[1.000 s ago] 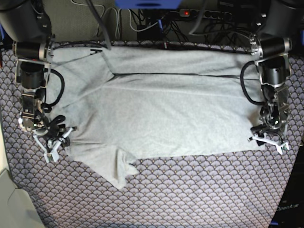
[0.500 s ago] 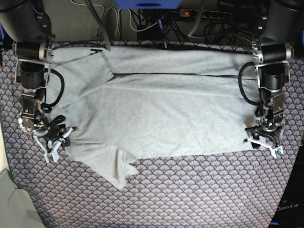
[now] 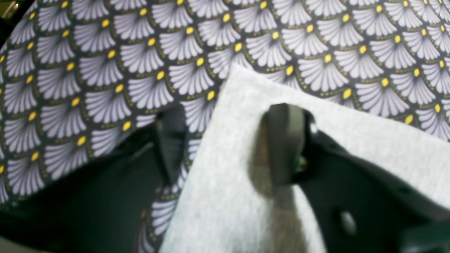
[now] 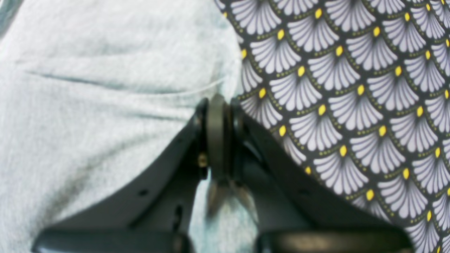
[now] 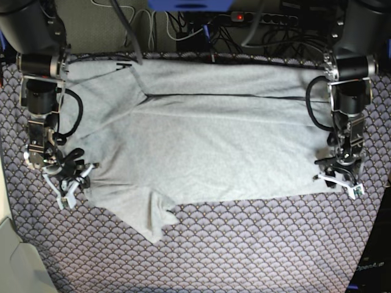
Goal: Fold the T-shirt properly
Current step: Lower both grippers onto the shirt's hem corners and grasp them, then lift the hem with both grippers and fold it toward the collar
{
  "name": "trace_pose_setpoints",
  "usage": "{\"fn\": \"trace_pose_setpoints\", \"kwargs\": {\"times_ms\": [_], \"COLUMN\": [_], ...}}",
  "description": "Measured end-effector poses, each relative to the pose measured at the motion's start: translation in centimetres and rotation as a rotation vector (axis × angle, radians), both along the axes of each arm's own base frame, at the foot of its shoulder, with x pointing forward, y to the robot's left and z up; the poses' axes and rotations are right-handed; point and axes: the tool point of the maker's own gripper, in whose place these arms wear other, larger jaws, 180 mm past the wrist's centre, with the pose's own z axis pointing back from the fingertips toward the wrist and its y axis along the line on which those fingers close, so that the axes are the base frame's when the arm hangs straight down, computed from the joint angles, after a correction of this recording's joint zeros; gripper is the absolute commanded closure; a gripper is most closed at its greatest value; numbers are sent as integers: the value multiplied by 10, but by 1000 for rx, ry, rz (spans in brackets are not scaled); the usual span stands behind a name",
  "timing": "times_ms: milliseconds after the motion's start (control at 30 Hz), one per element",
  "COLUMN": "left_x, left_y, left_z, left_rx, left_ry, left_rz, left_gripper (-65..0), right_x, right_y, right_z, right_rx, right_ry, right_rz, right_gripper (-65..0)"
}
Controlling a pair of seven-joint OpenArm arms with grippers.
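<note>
The light grey T-shirt [image 5: 214, 146] lies spread flat on the table, plain side up, with a rumpled sleeve [image 5: 153, 220] at the front left. In the base view my left gripper [image 5: 338, 183] is at the shirt's front right corner. Close up, the left gripper [image 3: 228, 140] is open and straddles that corner of the T-shirt [image 3: 225, 196]: one finger [image 3: 284, 140] is over the fabric, the other [image 3: 172, 140] beside the edge. My right gripper [image 5: 68, 186] is at the shirt's left edge. The right wrist view shows the right gripper [image 4: 218, 112] shut, pinching the T-shirt [image 4: 88, 105] at its edge.
A scallop-patterned purple-grey cloth [image 5: 244, 250] covers the table under the shirt. Cables and a power strip [image 5: 244, 18] run behind the table's far edge. A pale grey object [image 5: 15, 262] sits at the front left corner.
My left gripper has shifted left onto the shirt's front right corner and its jaws have narrowed. The right arm and the shirt have not moved.
</note>
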Motion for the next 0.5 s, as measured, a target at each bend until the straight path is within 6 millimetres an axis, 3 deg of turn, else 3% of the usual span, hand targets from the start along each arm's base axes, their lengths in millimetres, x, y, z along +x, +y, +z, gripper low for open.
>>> {"fn": "trace_pose_setpoints", "kwargs": {"times_ms": [100, 500], "left_x": [1, 5], "left_y": [-4, -10], "left_z": [-1, 8], "left_rx": [-2, -10], "left_ry": [-3, 1], "left_rz": [-6, -23], "left_gripper": [-10, -5], "right_x": [0, 0], "right_y": [0, -1], "right_z": [0, 1], "right_rx": [0, -1], "right_ry": [0, -3], "right_rz": [0, -1], "right_gripper": [0, 0]}}
